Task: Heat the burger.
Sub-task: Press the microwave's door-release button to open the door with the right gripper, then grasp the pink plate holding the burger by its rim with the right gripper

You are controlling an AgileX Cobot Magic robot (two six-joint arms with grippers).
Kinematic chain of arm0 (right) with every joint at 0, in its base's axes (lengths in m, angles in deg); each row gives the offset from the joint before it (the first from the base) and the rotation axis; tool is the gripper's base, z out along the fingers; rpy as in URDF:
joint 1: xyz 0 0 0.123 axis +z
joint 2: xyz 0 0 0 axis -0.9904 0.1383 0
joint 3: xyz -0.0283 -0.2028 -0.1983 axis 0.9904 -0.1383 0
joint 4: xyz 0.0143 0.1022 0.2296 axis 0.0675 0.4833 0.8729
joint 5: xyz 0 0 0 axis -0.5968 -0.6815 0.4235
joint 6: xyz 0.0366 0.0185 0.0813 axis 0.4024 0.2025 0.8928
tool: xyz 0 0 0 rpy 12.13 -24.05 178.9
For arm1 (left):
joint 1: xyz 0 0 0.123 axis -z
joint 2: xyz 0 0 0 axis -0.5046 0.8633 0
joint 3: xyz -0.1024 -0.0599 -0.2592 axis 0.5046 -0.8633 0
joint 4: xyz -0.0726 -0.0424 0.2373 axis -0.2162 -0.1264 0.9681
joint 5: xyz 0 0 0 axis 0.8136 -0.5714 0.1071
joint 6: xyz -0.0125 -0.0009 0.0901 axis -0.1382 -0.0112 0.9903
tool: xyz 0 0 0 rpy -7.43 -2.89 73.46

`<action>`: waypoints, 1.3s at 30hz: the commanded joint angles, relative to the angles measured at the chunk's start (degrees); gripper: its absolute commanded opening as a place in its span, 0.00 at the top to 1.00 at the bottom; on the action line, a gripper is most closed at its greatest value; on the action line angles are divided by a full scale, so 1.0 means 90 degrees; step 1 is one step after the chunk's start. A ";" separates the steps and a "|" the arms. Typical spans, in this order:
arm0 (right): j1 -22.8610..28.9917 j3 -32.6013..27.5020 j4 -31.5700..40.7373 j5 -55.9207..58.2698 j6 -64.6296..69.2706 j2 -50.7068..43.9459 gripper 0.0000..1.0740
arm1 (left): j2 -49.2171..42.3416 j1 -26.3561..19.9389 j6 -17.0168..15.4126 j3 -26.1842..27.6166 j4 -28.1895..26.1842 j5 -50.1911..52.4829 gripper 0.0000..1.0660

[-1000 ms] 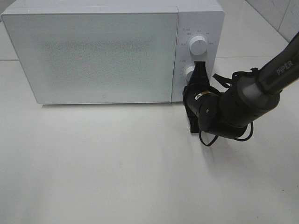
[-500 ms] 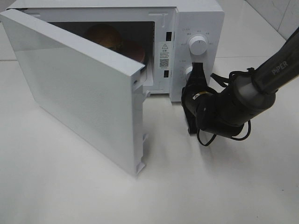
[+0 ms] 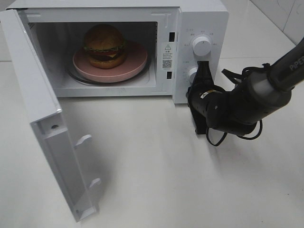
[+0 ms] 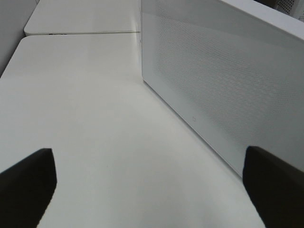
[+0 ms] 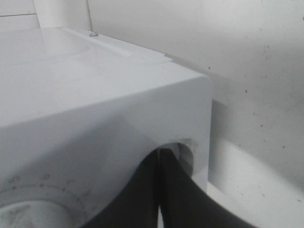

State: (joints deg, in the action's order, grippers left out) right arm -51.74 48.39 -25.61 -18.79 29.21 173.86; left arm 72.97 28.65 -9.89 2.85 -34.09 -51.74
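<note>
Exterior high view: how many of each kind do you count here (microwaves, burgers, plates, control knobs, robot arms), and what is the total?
Microwave: 1
Burger: 1
Pink plate: 1
Knobs: 2, the upper knob and the lower knob
Robot arm: 1
Total: 6

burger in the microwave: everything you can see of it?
The round burger with glossy golden-brown bun, green lettuce frill, red tomato and yellow cheese sits upright and intact on a pink round plate inside the white microwave oven, whose door stands wide open. Only the plate touches it; its underside is hidden.
</note>
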 commanded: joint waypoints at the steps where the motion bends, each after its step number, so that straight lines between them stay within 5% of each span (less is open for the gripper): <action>1: -0.0102 -0.0108 -0.0522 -0.0420 -0.0070 -0.0401 1.00 | -0.0115 -0.0006 0.0000 -0.0025 -0.0019 0.0051 0.06; 15: -0.0102 -0.1038 -0.1509 0.1305 -0.0605 -0.1299 1.00 | -0.0115 -0.0006 0.0000 -0.0025 -0.0019 0.0051 0.06; 23: -0.0102 -0.1254 -0.2044 0.2330 -0.2916 -0.2260 1.00 | -0.0115 -0.0006 0.0000 -0.0025 -0.0019 0.0051 0.06; 28: -0.0102 -0.1254 -0.2496 0.4157 -0.4800 -0.2916 1.00 | -0.0115 -0.0006 0.0000 -0.0025 -0.0019 0.0051 0.06; 39: -0.0102 -0.1254 -0.2521 0.6194 -0.6277 -0.3272 1.00 | -0.0115 -0.0006 0.0000 -0.0025 -0.0019 0.0051 0.06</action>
State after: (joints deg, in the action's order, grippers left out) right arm -52.43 37.33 -47.61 35.41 -25.39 144.92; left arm 72.97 28.65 -9.89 2.85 -34.03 -51.74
